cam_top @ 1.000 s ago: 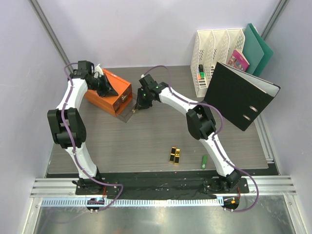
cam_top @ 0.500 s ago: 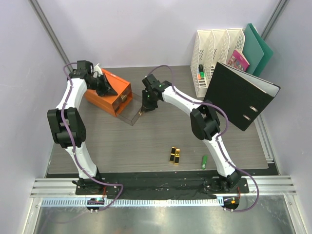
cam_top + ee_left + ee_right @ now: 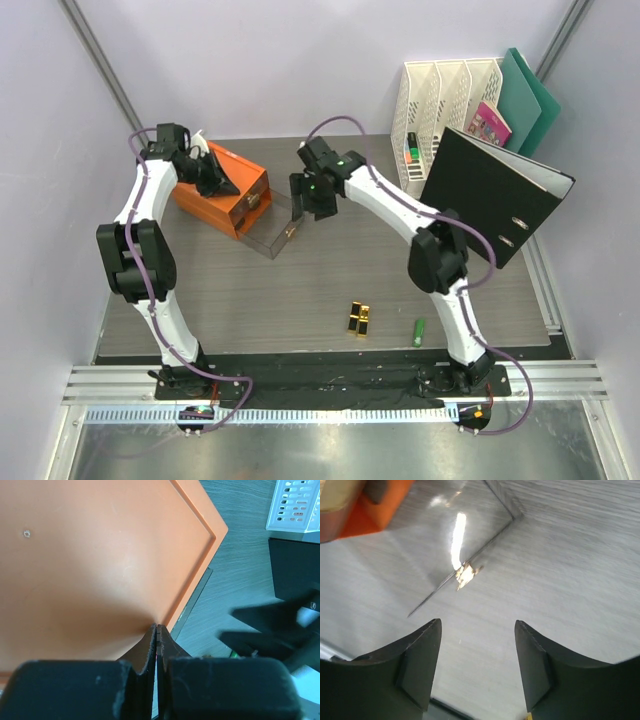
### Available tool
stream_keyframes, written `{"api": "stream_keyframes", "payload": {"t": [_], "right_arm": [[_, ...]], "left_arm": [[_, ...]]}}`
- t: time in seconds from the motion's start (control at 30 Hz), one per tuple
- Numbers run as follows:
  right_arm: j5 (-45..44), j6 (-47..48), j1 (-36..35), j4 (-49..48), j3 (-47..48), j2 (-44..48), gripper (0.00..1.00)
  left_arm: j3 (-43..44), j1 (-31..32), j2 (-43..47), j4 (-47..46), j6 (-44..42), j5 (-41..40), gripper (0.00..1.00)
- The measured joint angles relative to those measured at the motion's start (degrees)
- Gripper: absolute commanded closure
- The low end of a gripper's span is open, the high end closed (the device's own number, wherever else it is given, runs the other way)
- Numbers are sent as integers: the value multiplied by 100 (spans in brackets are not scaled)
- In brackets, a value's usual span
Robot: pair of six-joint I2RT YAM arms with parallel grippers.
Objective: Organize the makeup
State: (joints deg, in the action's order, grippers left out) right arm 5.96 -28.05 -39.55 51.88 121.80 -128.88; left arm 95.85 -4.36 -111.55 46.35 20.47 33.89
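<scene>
1. Black-gold lipsticks [image 3: 358, 318], a pair: they lie on the grey table [image 3: 300, 290] near its front edge, well apart from the drawer. A small green tube [image 3: 419, 332] lies to their right.
2. Clear plastic drawer [image 3: 272, 228] with gold knob [image 3: 465, 575]: it stands pulled out of the orange box [image 3: 100, 555].
3. Right gripper [image 3: 477, 625]: above the knob, jaws wide, empty.
4. Left gripper [image 3: 156, 630]: jaws closed together, tip on the box top.
5. Handling: pin the box, grip one lipstick across its narrow body, and lower it into the drawer.
</scene>
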Motion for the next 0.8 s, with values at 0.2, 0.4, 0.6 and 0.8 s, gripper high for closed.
{"api": "stream_keyframes", "payload": {"t": [0.2, 0.4, 0.6, 0.8], "right_arm": [[-562, 35, 98, 343, -1126, 1773, 32], [-1008, -197, 463, 774, -3851, 3311, 31], [-859, -546, 857, 1051, -5987, 3908, 30], [-730, -861, 855, 1156, -6870, 4752, 27]], "left_arm": [[-11, 2, 7, -4, 2, -9, 100], [-17, 2, 7, -17, 4, -9, 100], [-26, 0, 7, -31, 4, 9, 100], [-31, 0, 7, -37, 4, 22, 100]]}}
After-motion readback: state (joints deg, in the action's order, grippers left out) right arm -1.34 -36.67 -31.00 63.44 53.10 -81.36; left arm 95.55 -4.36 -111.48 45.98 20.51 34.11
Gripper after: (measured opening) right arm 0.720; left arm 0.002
